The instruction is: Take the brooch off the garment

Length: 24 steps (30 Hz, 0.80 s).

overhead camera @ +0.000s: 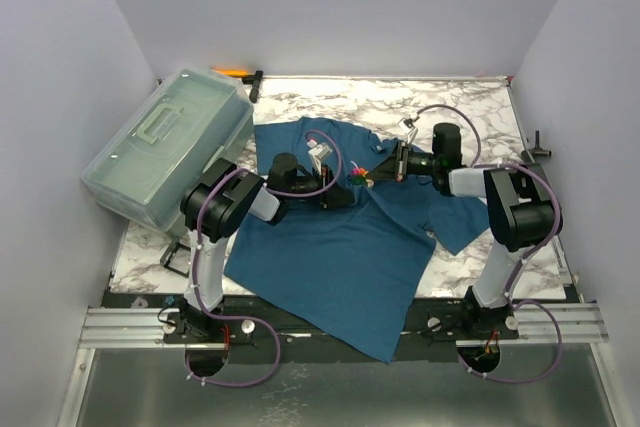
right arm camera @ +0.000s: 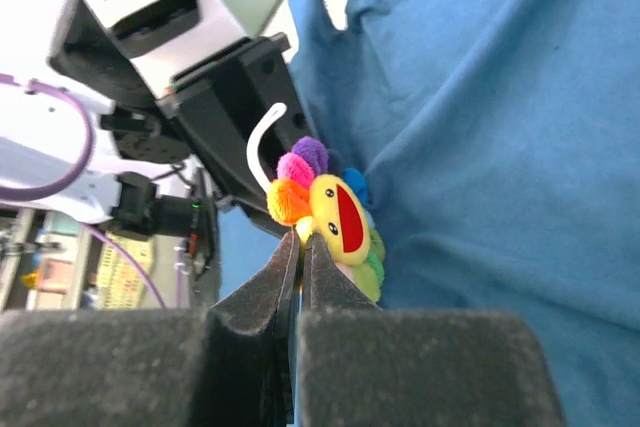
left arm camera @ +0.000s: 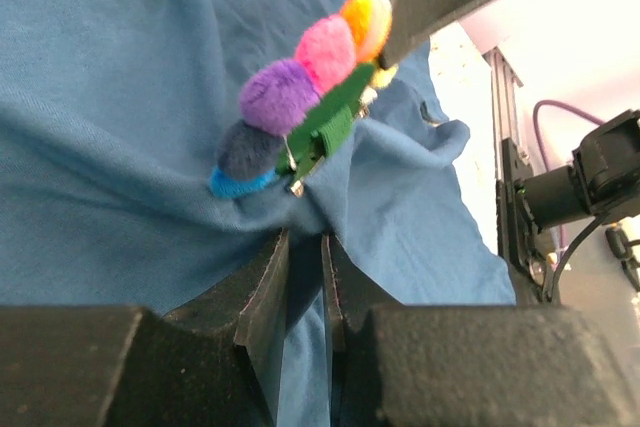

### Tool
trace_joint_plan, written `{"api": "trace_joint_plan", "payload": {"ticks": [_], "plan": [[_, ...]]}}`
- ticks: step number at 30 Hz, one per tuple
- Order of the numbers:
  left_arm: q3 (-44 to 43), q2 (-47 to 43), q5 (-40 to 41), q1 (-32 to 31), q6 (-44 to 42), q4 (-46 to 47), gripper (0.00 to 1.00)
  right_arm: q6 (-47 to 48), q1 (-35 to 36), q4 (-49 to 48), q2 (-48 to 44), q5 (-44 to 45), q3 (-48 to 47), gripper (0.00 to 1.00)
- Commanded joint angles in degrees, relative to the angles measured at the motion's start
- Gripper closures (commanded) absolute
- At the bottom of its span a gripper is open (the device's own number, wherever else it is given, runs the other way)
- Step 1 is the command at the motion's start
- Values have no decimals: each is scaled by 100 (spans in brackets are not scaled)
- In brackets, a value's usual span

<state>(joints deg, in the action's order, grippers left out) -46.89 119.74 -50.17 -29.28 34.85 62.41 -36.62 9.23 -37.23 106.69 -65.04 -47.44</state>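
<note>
The garment (overhead camera: 340, 257) is a dark teal T-shirt spread on the marble table. The brooch (overhead camera: 358, 176) is a small plush flower with a yellow smiling face and coloured petals, at the shirt's chest. My right gripper (right arm camera: 302, 242) is shut on the brooch's (right arm camera: 335, 212) lower edge. My left gripper (left arm camera: 305, 247) is partly open around a fold of the garment (left arm camera: 120, 97) just below the brooch (left arm camera: 300, 97), whose green clip and pin show from behind. The two grippers meet tip to tip over the shirt (right arm camera: 500, 147).
A translucent lidded plastic box (overhead camera: 165, 147) stands at the back left, partly over the table edge. An orange-handled tool (overhead camera: 235, 72) lies behind it. Bare marble table (overhead camera: 450, 102) shows at the back right. White walls close in three sides.
</note>
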Motion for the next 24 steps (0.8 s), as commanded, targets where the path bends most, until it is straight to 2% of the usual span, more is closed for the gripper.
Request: {"api": "trace_joint_plan", "payload": {"ticks": [1,7,11,18,22,24], "plan": [[151,-395,-163,-48,-774,-501,80,1857,26,2817,-304,508,-697,99],[124,-452,-118,-52,-875,-555,80,2390,30,4051,-309,557,-1178,99],[119,-465,-119,-44,-883,-555,80,2569,31,4501,-326,630,-1360,99],[189,-517,-95,-49,-945,-560,80,2638,34,4677,-499,625,-1327,99],[228,-636,-103,-45,-1020,-559,86,2778,35,4778,-554,783,-1300,99],[248,-731,-126,-43,-1080,-564,85,2765,34,4673,-586,815,-1204,99]]}}
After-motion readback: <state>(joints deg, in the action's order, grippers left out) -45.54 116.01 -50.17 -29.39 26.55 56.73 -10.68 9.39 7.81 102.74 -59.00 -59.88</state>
